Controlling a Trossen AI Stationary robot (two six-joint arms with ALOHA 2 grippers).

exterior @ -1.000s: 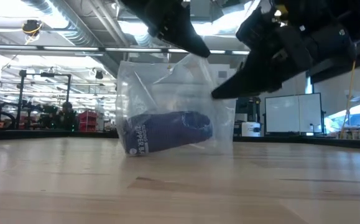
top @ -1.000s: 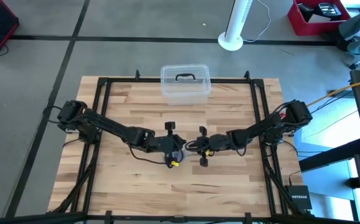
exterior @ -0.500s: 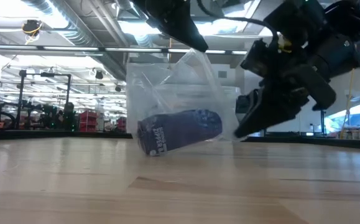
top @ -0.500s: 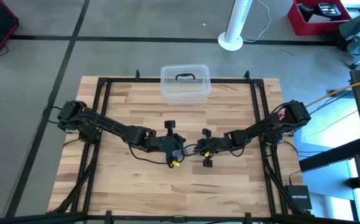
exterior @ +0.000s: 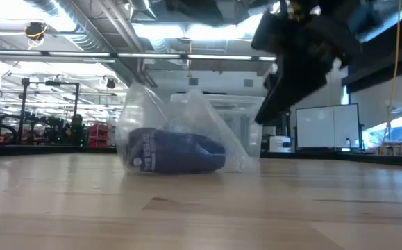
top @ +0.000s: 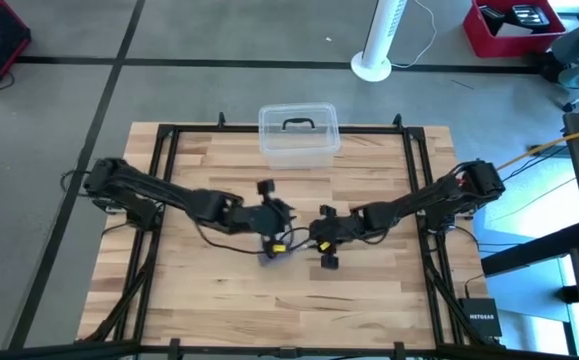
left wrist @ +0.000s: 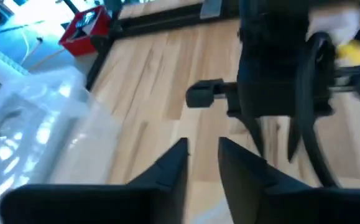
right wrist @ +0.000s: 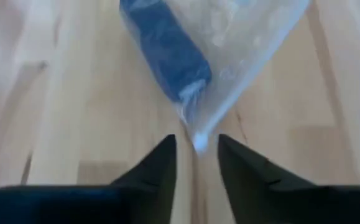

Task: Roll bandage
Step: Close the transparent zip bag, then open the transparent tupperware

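1. the dark blue rolled fabric bandage (exterior: pixel 176 151) lies on my light wooden plank table (exterior: pixel 201 208), left of centre in the low frame, inside a clear crinkly plastic bag (exterior: pixel 187 114) that rests on the wood.
2. from above, bag and bandage (top: pixel 274 250) show as a small blurred patch at the middle of the table (top: pixel 199 300), between my two arms.
3. my right tool (right wrist: pixel 195 146) sits at the bottom centre of its wrist frame, its two dark fingers (right wrist: pixel 158 165) slightly apart, with a corner of the bag (right wrist: pixel 229 37) right at the gap; i cannot tell whether they touch it.
4. my left tool (left wrist: pixel 201 152) hangs above the wood, its fingers (left wrist: pixel 173 165) a narrow gap apart, nothing between them.
5. a clear plastic box with a black handle (top: pixel 298 132) stands at the table's top edge, centre of the high frame, well apart from the bag.
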